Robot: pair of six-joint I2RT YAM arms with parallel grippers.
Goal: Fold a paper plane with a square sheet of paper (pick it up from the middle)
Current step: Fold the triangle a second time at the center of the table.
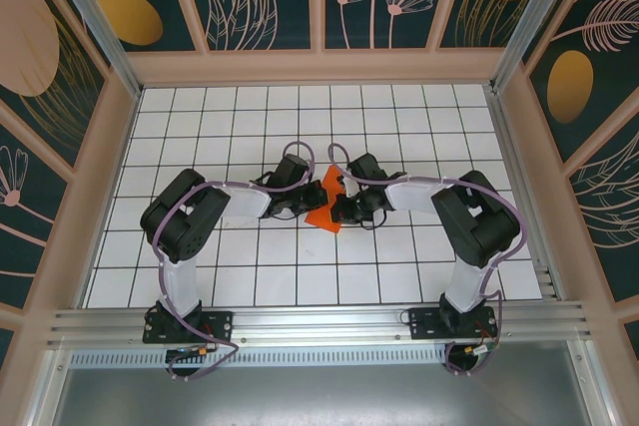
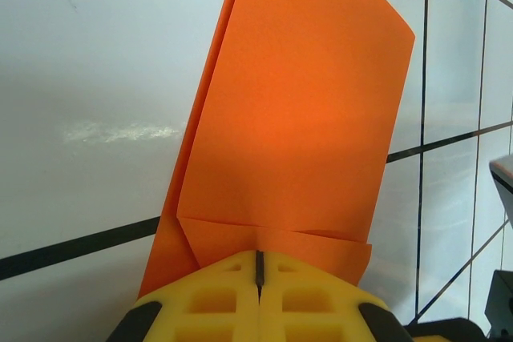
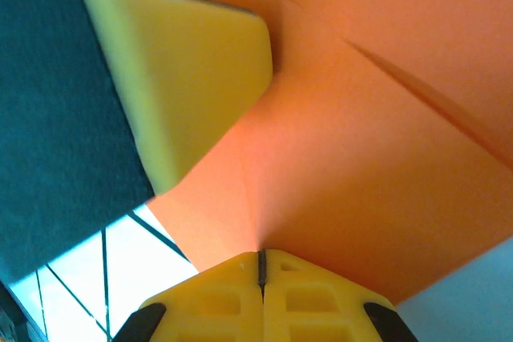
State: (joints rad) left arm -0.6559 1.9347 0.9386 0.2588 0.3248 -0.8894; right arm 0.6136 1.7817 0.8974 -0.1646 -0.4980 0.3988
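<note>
The square sheet of paper [image 1: 324, 205] is bright orange, folded and creased, and lies mid-table between my two grippers. In the left wrist view the paper [image 2: 296, 118] is a long folded panel flat on the white tiles, with a small flap across its near end. My left gripper [image 2: 259, 255] is shut, its closed tips resting on that near edge. In the right wrist view a crease in the paper [image 3: 361, 158] runs straight into the tips of my right gripper [image 3: 261, 252], which is shut on the sheet. From above, the left gripper [image 1: 306, 199] and right gripper [image 1: 340, 209] almost meet.
A yellow finger of the left gripper [image 3: 192, 70] lies on the paper close to the right jaws. The white grid table [image 1: 300, 276] is walled by a wooden frame [image 1: 110, 177] at the sides and back. A metal rail [image 1: 319, 324] carries both arm bases at the near edge.
</note>
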